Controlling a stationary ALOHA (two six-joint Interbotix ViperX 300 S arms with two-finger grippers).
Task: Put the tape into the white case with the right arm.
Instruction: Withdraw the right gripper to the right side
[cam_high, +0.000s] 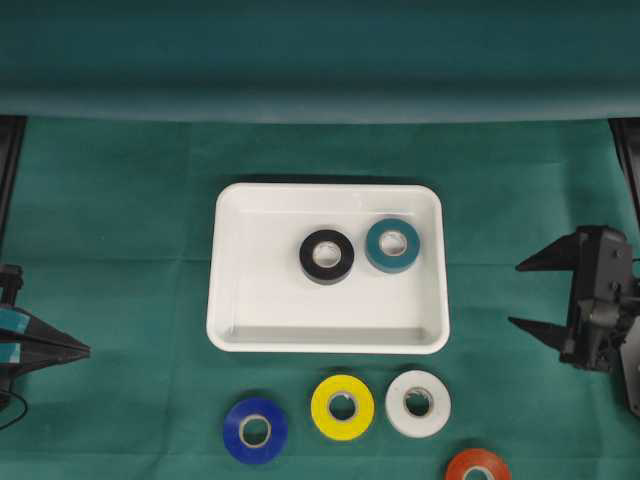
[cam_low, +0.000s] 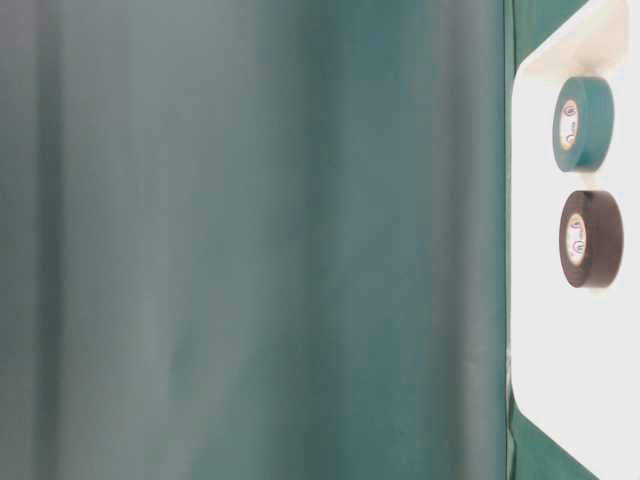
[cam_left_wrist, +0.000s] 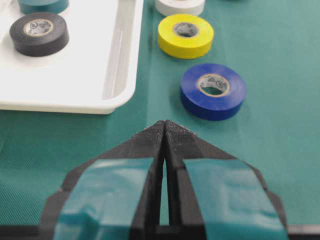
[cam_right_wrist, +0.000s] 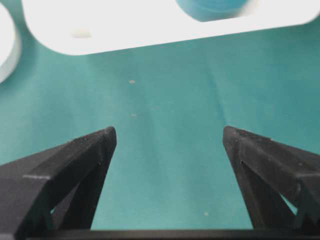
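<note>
Right gripper (cam_high: 522, 294) sat spread wide and empty over the green surface (cam_high: 120, 250), with the white case (cam_high: 230, 300) well off past its fingertips. Black tape (cam_high: 327, 256) and teal tape (cam_high: 392, 245) lay inside it. Left gripper (cam_left_wrist: 165, 125) was pressed together, blue tape (cam_left_wrist: 213, 91) just ahead.

Right gripper (cam_high: 520, 295) at right edge, fingers spread wide, tips pointing inward, nothing held; left gripper (cam_high: 85, 349) at left edge, fingers pressed together, empty
</note>
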